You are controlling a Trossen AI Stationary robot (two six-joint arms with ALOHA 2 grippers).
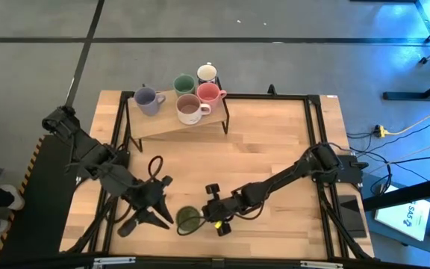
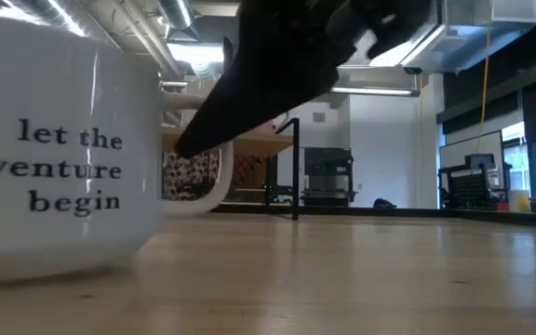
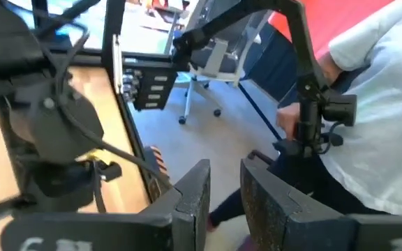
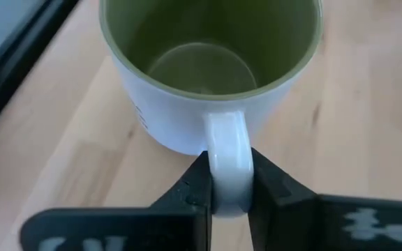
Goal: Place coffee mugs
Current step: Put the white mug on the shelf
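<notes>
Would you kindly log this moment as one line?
right gripper shut on green-lined mug handle | mug upright just above table | left gripper idle nearby

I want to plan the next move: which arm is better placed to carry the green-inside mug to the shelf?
The right: its gripper is shut on the mug handle. The left gripper holds nothing.

Mug (image 2: 54, 158) text (left edge) cropped.
</notes>
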